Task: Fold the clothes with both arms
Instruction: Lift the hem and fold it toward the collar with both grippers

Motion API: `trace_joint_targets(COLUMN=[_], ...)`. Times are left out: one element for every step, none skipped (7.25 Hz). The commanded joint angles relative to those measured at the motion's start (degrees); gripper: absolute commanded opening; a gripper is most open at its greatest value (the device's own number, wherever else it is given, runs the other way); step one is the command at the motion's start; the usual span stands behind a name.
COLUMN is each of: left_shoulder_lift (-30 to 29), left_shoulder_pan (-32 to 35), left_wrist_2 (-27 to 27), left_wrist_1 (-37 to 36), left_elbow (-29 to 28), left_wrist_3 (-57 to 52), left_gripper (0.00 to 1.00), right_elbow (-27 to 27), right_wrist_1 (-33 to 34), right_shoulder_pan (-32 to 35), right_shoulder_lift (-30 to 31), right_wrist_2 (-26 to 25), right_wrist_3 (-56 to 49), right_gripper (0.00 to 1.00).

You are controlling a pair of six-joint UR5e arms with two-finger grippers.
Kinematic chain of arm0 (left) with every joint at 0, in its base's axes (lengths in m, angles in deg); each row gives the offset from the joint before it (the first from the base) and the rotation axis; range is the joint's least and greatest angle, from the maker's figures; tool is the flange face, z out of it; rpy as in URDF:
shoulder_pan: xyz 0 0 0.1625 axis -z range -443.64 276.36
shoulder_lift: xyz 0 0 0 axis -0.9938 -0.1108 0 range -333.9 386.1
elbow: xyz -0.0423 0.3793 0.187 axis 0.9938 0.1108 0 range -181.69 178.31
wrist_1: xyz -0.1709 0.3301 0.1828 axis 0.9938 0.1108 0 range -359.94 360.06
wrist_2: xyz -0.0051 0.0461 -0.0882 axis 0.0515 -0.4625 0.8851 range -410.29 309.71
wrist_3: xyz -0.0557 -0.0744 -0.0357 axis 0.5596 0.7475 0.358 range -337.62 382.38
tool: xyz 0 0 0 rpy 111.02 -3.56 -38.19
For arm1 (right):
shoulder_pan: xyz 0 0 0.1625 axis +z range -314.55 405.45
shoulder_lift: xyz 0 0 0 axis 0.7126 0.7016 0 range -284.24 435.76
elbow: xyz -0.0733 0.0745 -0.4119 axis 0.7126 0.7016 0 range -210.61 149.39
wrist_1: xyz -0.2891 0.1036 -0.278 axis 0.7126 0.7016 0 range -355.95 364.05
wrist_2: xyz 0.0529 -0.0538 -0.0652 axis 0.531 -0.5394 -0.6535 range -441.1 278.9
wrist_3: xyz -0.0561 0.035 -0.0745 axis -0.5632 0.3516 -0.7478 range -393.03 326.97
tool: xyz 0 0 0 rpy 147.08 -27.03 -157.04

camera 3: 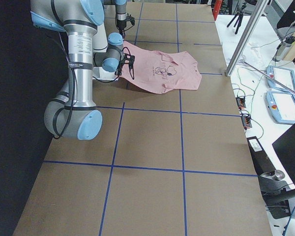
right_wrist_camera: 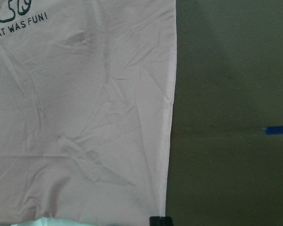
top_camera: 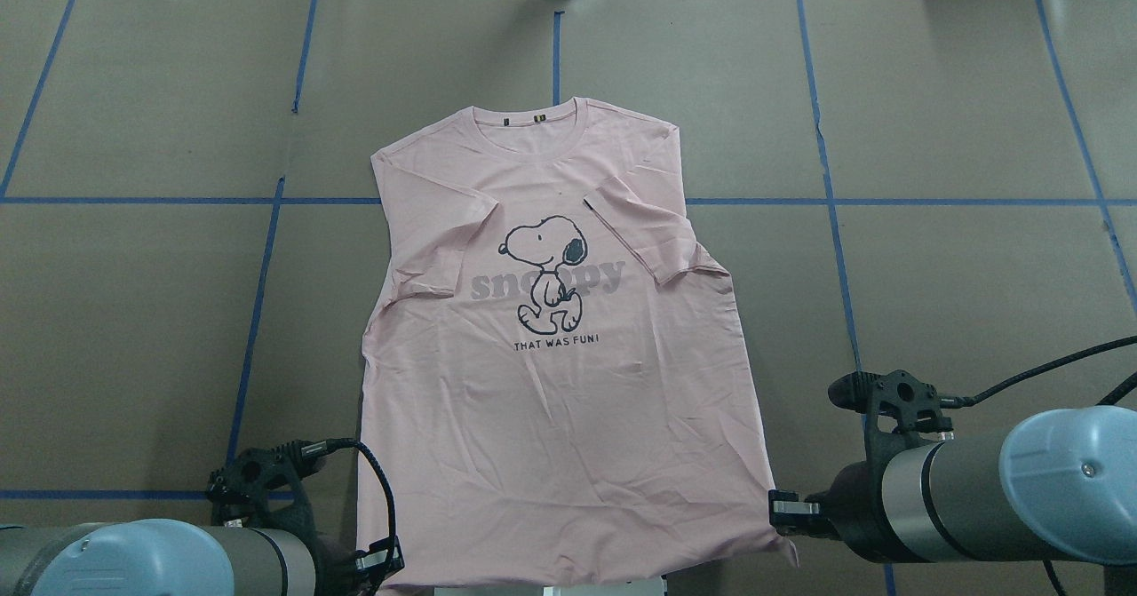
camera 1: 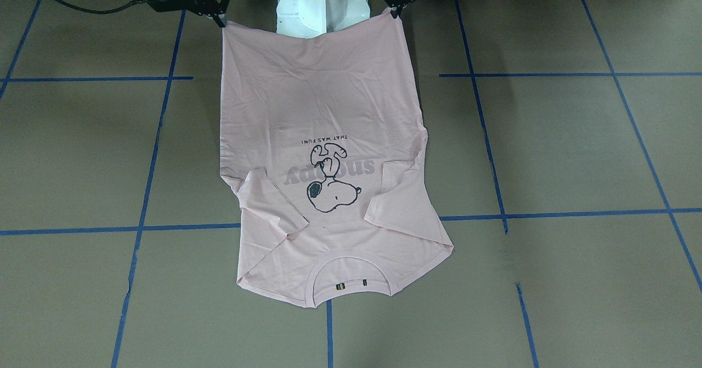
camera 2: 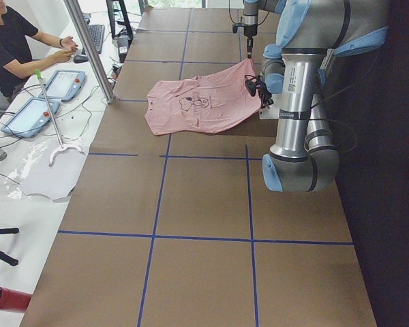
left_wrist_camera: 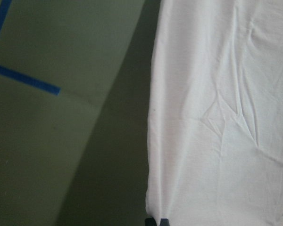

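The pale pink T-shirt (camera 1: 329,110) lies print up on the brown table, both sleeves folded in, collar (top_camera: 542,125) at the far side. Its dog print (top_camera: 546,272) faces up. My left gripper (camera 1: 394,11) is shut on the hem's left corner, also in the overhead view (top_camera: 384,568) and the left wrist view (left_wrist_camera: 156,221). My right gripper (camera 1: 221,21) is shut on the hem's right corner, also overhead (top_camera: 782,512) and in the right wrist view (right_wrist_camera: 160,220). The hem is held stretched and raised in front of the robot's base.
The white pedestal base (camera 1: 321,0) stands right behind the raised hem. Blue tape lines (camera 1: 142,228) cross the brown table. An operator (camera 2: 13,41) sits beyond the far side with tablets (camera 2: 61,85); a metal post (camera 2: 88,48) stands at that edge.
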Motion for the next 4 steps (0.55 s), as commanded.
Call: trace_joint_targets(left_shoulder_lift=[-0.34, -1.13, -1.74, -2.1], left_shoulder_pan=[3.41, 7.01, 12.27, 16.41], left_wrist_2=[0.04, 0.04, 0.04, -0.05], left_wrist_1=[-0.42, -0.16, -0.15, 0.02], left_elbow=[-0.62, -0.63, -1.24, -2.72], left_wrist_3=[-0.75, -7.54, -13.09, -17.24], left_gripper=[0.0, 0.0, 0.0, 0.0], right_elbow=[3.22, 7.95, 12.0, 15.0], right_wrist_1=[0.0, 0.0, 0.0, -0.08], right_shoulder_pan=[4.13, 7.74, 12.82, 17.31], right_shoulder_lift=[-6.22, -12.02, -15.64, -17.42], right_wrist_2=[-0.09, -0.27, 0.25, -0.26], right_wrist_3=[-3.46, -7.41, -10.23, -18.61], right_gripper=[0.0, 0.0, 0.0, 0.0])
